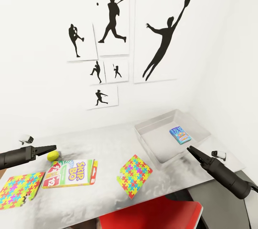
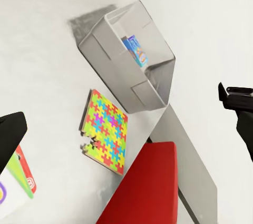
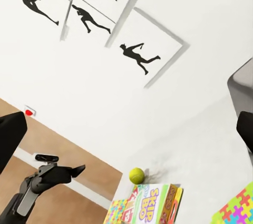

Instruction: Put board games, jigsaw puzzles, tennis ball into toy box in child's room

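Observation:
A grey toy box [image 1: 147, 146] stands at the table's right, with a blue board game [image 1: 180, 135] lying inside. On the table [image 1: 107, 143] lie a colourful jigsaw puzzle [image 1: 134, 175] near the middle, a Skip-Bo board game [image 1: 70, 173] to its left and a second jigsaw puzzle [image 1: 19, 189] at the far left. A yellow tennis ball [image 1: 53, 155] sits just behind the Skip-Bo box. My left gripper [image 1: 53, 147] hovers open well away from the ball. My right gripper [image 1: 190, 148] hangs open well clear of the toy box. Both hold nothing.
A red chair [image 1: 154, 214] is tucked under the table's front edge. The white wall behind carries several baseball silhouette posters [image 1: 113, 17]. The toy box sits close to the table's right end. The wooden floor [image 3: 79, 150] lies beyond the table's left end.

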Robot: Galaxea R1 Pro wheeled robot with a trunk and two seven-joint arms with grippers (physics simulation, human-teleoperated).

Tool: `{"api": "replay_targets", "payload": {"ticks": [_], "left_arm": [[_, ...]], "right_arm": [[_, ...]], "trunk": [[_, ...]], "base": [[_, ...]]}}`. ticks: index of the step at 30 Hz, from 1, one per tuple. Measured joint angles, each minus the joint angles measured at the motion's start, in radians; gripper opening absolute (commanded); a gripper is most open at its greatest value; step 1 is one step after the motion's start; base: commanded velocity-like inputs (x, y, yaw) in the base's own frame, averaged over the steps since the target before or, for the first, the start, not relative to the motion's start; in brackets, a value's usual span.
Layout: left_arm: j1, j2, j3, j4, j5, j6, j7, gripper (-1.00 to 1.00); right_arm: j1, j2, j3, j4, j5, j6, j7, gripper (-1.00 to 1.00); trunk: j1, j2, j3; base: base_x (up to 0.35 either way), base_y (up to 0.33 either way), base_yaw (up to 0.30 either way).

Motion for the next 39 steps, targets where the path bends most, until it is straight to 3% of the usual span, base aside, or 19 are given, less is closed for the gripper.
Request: {"api": "replay_targets", "payload": {"ticks": [13,27,39], "left_arm": [[0.0,0.0,0.0,0.0,0.0,0.0,0.0,1.0],[0.0,0.0,0.0,0.0,-0.001,0.0,0.0,1.0],[-0.001,0.0,0.0,0.0,0.0,0.0,0.0,1.0]], "right_arm": [[0.0,0.0,0.001,0.0,-0.001,-0.002,0.007,1.0],[0.0,0.0,0.001,0.001,-0.001,-0.002,0.011,1.0],[0.0,0.0,0.001,0.002,-0.001,-0.002,0.013,1.0]], "trunk": [[0.0,0.0,0.002],[0.0,0.0,0.017],[0.0,0.0,0.032]], "base": [[-0.079,0.017,-0.026],[-0.195,0.094,-0.194],[-0.034,0.051,-0.211]]}}
